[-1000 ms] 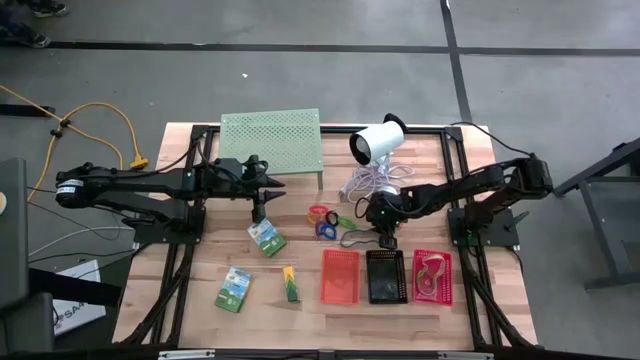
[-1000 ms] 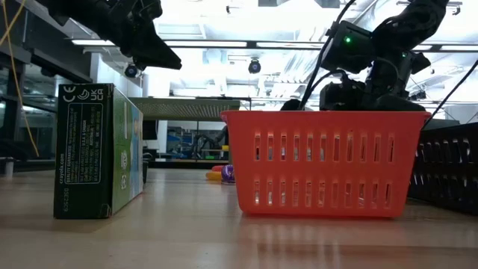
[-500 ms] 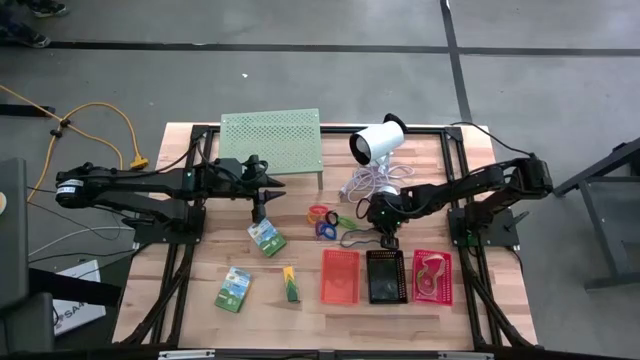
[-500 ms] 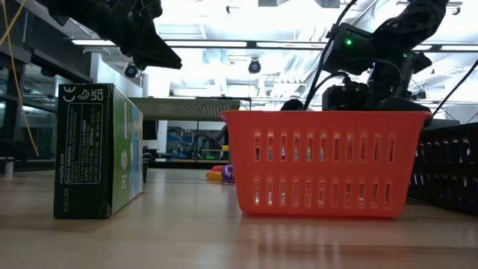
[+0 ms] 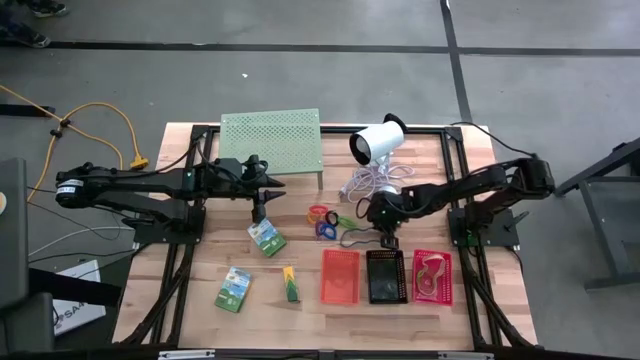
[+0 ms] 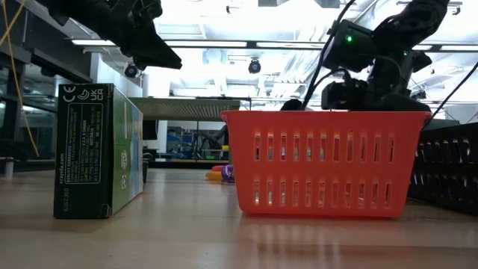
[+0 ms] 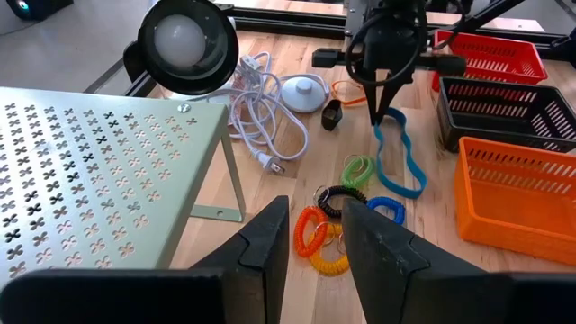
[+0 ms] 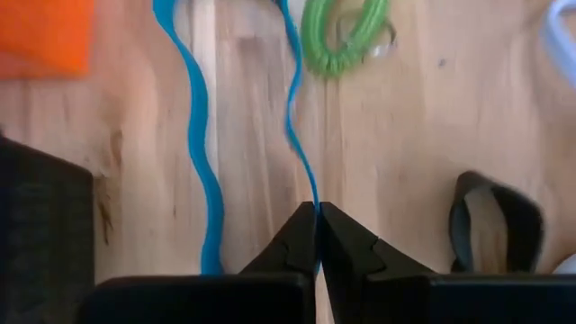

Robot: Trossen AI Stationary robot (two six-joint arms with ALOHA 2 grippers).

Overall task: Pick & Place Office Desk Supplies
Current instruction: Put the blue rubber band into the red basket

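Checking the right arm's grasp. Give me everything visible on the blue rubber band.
The blue rubber band is a thin, flat, flexible loop, light blue and wavy. It lies stretched out on the wooden table between the green coil loop and the black basket. One strand is pinched between the shut fingers of the right gripper; that end looks lifted, and the rest trails on the wood. Nothing else touches it.

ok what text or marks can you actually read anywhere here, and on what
"CE", "UK CA" marks: top of the dark side panel of the upright green cardboard pack, low view.
Vertical white line along that panel's left edge: looks like "crayola.com", too small to be sure.
Flat green packs in the high view: print unreadable.
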